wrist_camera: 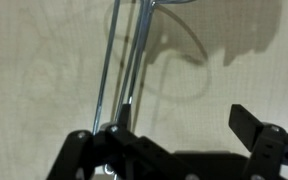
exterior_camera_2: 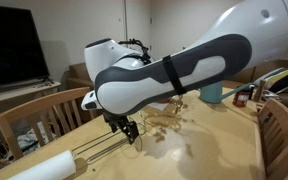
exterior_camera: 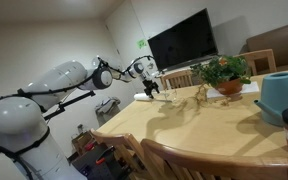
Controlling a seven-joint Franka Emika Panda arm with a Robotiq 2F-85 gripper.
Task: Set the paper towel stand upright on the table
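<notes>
While the paper towel stand [wrist_camera: 135, 55] lies flat on the table [wrist_camera: 44, 60], the gripper [wrist_camera: 174, 130] hovers over it, jaws wide open and empty; grasping and righting remain.

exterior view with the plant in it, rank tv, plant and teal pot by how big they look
1. tv, largest.
2. plant and teal pot look about alike. The pot is nearer the camera and cut by the frame edge, so unranked.
</notes>
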